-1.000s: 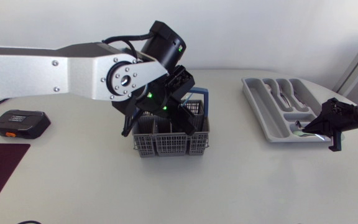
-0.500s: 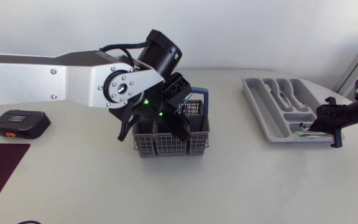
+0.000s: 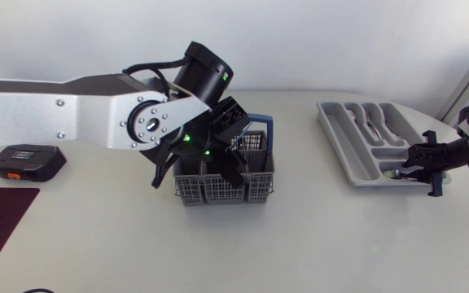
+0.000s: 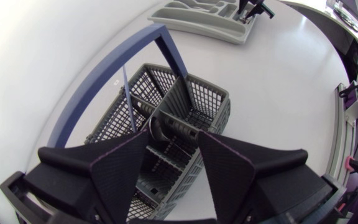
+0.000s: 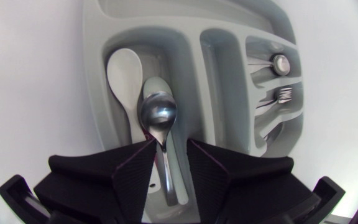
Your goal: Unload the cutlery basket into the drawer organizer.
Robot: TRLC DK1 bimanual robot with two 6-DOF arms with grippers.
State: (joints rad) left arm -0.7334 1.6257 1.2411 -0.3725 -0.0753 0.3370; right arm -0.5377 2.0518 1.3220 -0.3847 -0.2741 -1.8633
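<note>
White table [image 3: 340, 244], basket [image 3: 218, 189] mid-table under left claw [image 4: 173, 133], organizer [image 3: 338, 140] near right edge

head: overhead | wrists: close, apparently downward | shared: basket [image 3: 218, 192], organizer [image 3: 336, 142]

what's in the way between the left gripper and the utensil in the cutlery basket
Nothing visible. The left gripper hangs open over the cutlery basket, with the metal utensil just ahead between its fingers. The blue handle arches off to one side; a mesh divider stands close beside the utensil.
</note>
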